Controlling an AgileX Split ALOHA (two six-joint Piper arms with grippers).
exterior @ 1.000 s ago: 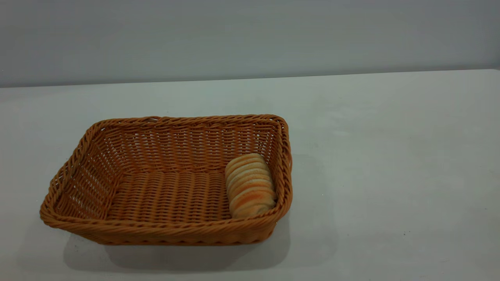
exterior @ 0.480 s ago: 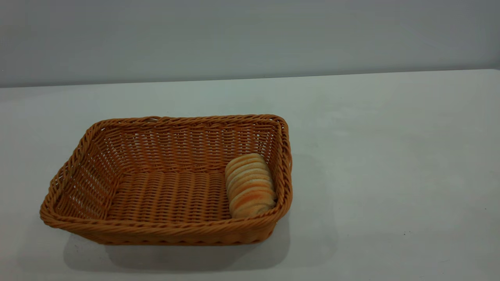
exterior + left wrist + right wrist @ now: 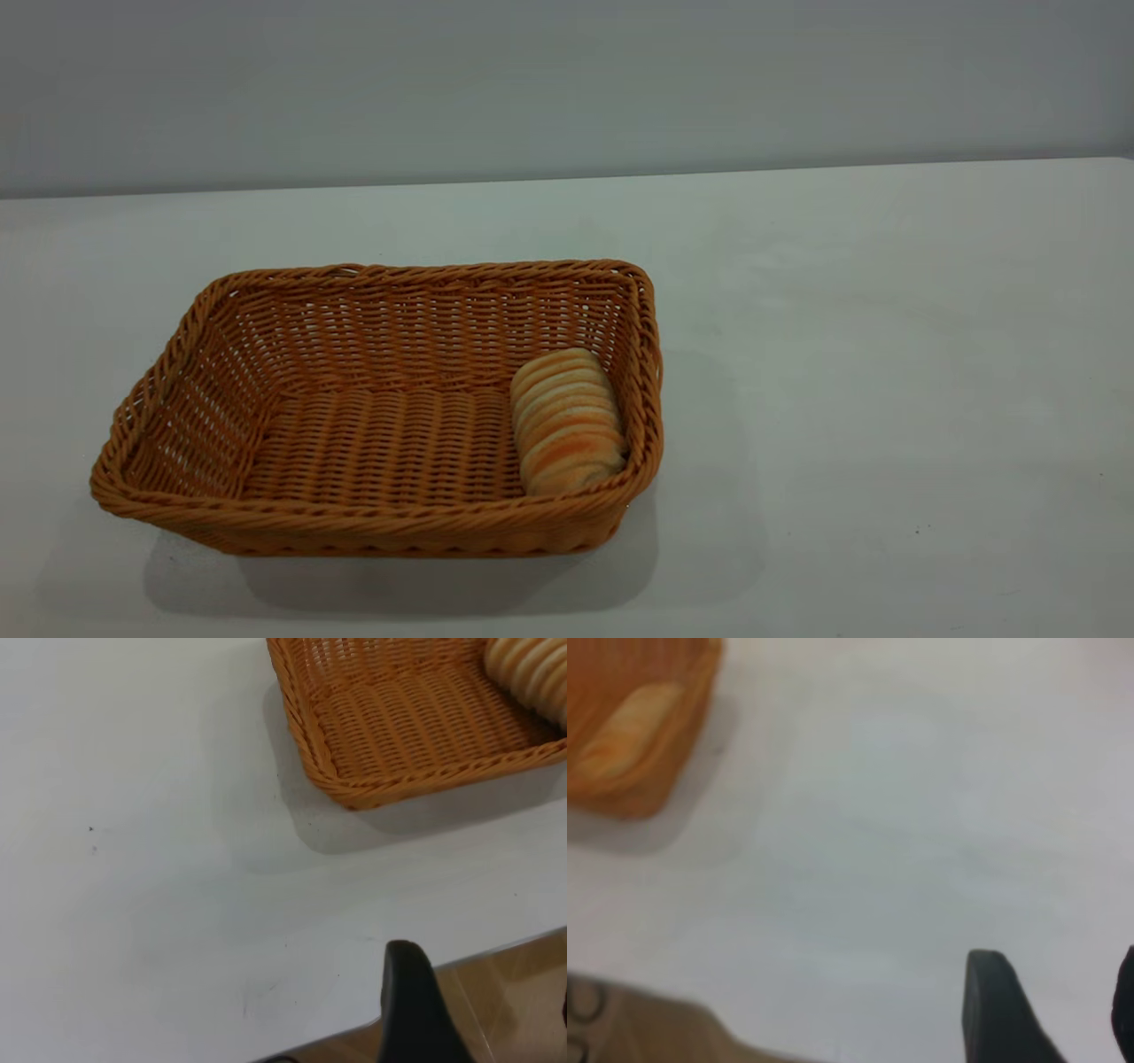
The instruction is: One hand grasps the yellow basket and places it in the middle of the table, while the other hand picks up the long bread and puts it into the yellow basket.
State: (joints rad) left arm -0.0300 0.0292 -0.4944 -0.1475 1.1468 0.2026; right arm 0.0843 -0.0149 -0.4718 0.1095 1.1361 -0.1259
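The yellow basket (image 3: 381, 523) stands on the white table (image 3: 886, 354), left of the middle in the exterior view. The long bread (image 3: 567, 421) lies inside it against its right end wall. Neither arm shows in the exterior view. My left gripper (image 3: 485, 979) is open and empty, hovering over the table's edge, apart from the basket (image 3: 354, 793) and the bread (image 3: 532, 673). My right gripper (image 3: 1057, 961) is open and empty over bare table, well away from the basket (image 3: 682, 726) and the bread (image 3: 629, 726).
The table's edge (image 3: 496, 948) with a wooden floor (image 3: 514, 1010) beyond shows in the left wrist view. A plain grey wall (image 3: 567, 89) runs behind the table. Bare tabletop lies to the right of the basket.
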